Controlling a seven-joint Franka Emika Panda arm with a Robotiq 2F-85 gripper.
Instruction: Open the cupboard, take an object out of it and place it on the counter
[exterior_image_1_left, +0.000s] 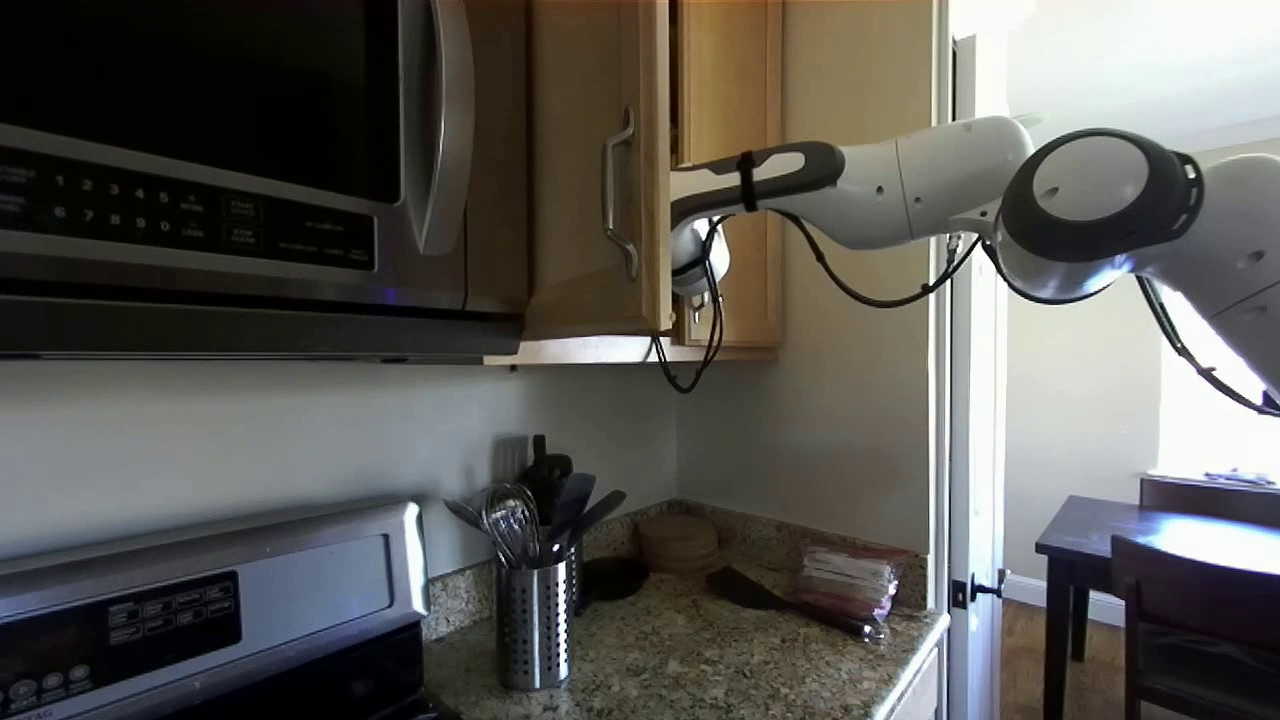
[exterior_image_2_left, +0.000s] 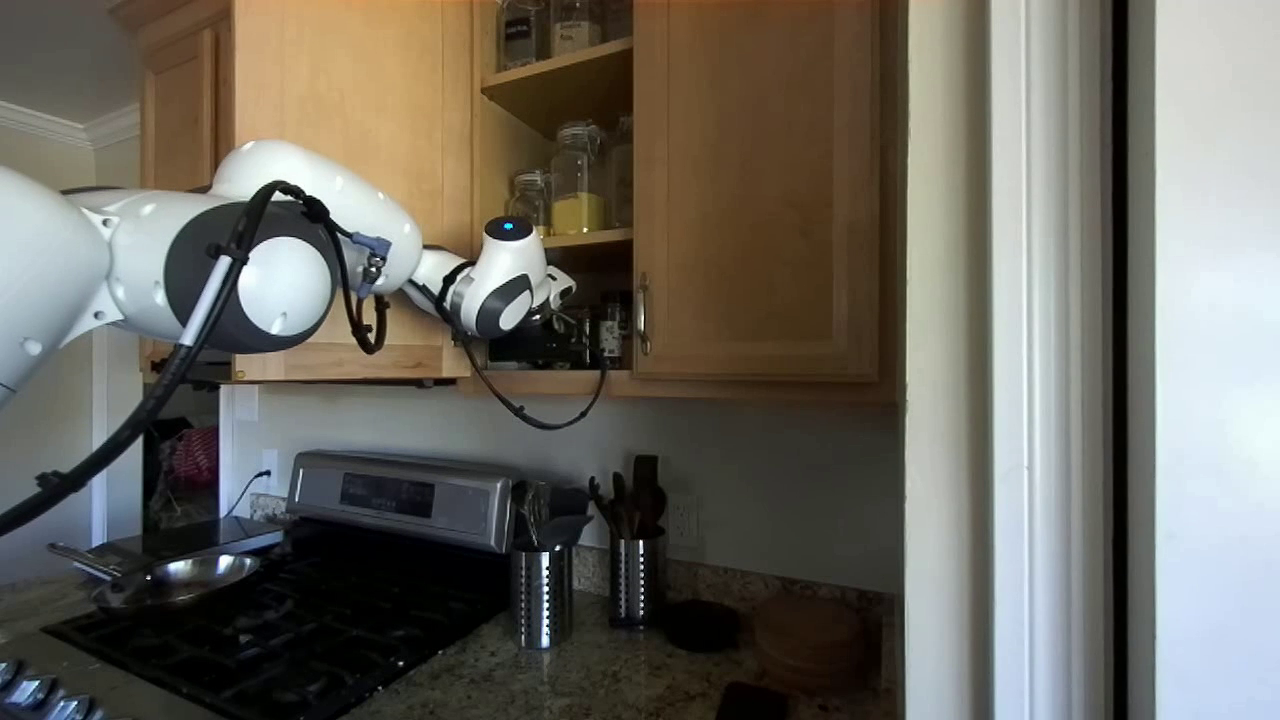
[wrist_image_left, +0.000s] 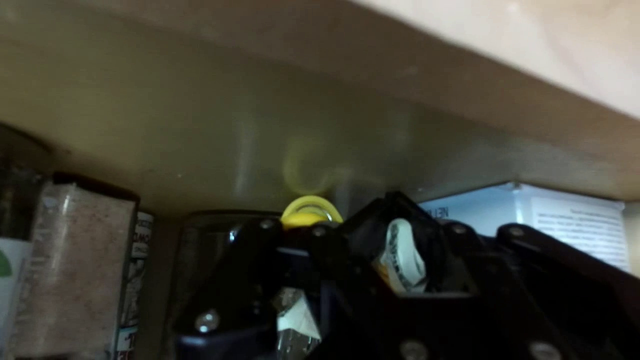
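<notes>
In an exterior view, a microwave (exterior_image_1_left: 230, 150) displays a keypad (exterior_image_1_left: 115, 205) numbered 1 through 5 above 6 through 9 and 0. Small words beside the digits appear to read MORE and LESS, with START and STOP on keys farther right; the finer lettering is too small to read. Letters resembling TAG show low on the stove (exterior_image_1_left: 300, 590), whose button labels are illegible. In the wrist view, a carton (wrist_image_left: 550, 225) bears what looks like NET, the small print on its adjoining face blurred. Broken capitals mark a narrow package (wrist_image_left: 134, 290), a T among them. Labels on jars (exterior_image_2_left: 520, 40) in an exterior view are unreadable.
</notes>
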